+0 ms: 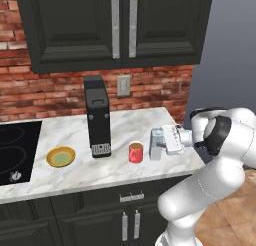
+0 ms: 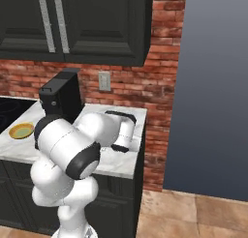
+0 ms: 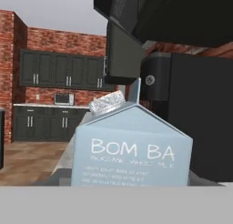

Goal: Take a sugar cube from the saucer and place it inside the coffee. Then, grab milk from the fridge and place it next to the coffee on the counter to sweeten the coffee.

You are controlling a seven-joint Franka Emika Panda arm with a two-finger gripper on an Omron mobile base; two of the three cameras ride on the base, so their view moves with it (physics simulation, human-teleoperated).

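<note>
Milk (image 1: 156,144) sits upright on the table (image 1: 75,175), just right of the coffee (image 1: 136,152). Gripper (image 1: 161,141) is at the carton; you cannot tell whether the fingers clamp it. Likely light, thin-walled, crushable: hold mid-body, gently.

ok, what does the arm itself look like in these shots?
Glossy white arm of rounded, bulbous segments, with dark grey-black bands at the joints, clearest at the elbow ring. The gripper end is a boxy white-grey hand. No cables are visible. The jaws can't be made out.
</note>
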